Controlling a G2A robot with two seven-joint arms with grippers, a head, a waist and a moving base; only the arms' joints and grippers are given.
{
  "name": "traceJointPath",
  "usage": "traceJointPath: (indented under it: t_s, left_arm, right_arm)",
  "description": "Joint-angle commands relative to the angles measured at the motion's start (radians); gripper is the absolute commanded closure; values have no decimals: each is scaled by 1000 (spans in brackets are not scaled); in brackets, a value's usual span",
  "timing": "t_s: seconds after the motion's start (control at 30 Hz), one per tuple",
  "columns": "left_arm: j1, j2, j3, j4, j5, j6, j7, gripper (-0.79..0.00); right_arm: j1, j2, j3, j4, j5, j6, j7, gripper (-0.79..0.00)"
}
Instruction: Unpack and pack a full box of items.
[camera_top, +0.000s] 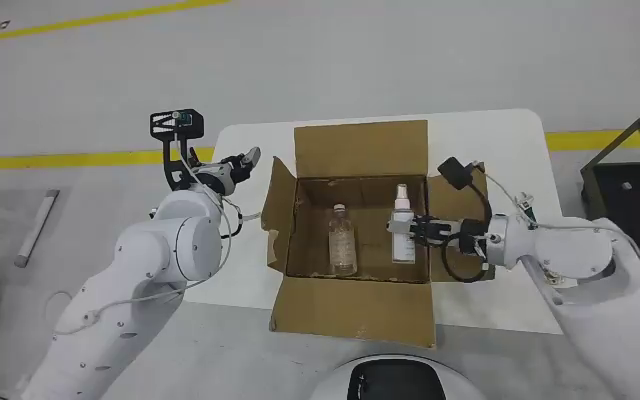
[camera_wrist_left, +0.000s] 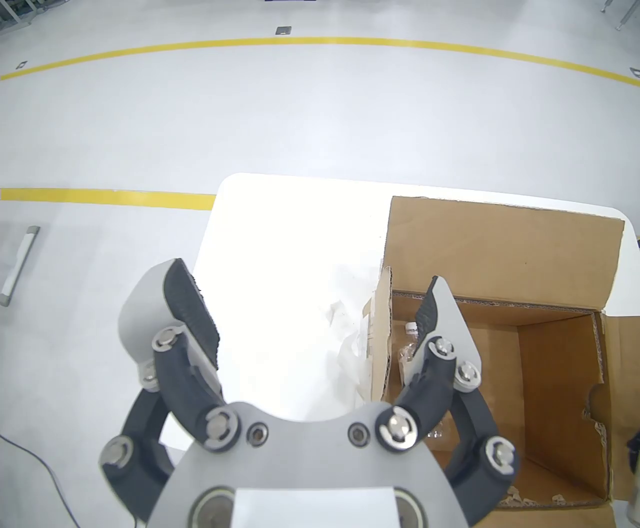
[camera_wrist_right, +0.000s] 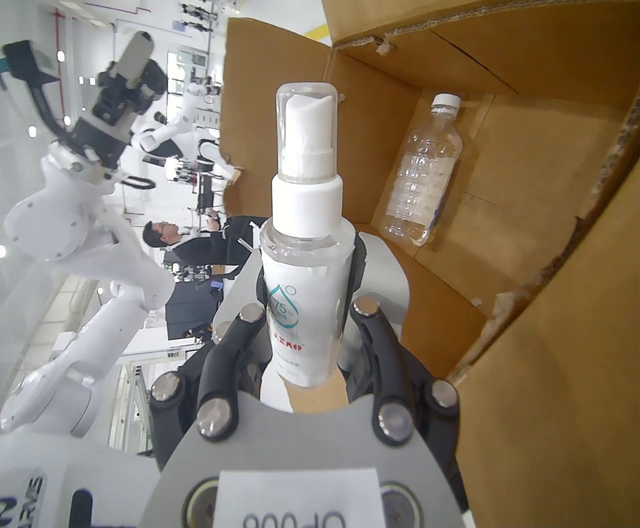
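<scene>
White tabletop (camera_top: 500, 140) w/ open box (camera_top: 355, 305) — R jaws clamp spray bottle (camera_top: 402, 232) over its right half, L jaws open, empty, by left flap — keep grip firm, steer clear of water bottle (camera_top: 342, 240) inside.

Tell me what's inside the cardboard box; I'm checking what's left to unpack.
A clear water bottle lies on the box floor. Beside it, the right gripper holds a spray bottle in the opening. The floor beneath that bottle is covered.

White arms (camera_top: 165, 250), grey left tool (camera_wrist_left: 306, 272) — silver screws (camera_wrist_left: 395, 427)
</scene>
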Motion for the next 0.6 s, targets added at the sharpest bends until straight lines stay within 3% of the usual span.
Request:
traceJointPath:
  t_s: [0.0,0.23,0.57]
  left_arm:
    - [0,0,0,0,0,0,0,-785]
    - [0,0,0,0,0,0,0,-785]
    - [0,0,0,0,0,0,0,-785]
  right_arm:
    - [78,-10,-118,51,-84,82,-7,0]
    - [275,-47,-365,203,-274,279,11,0]
    - [375,-89,-518,338,-337,352,10,0]
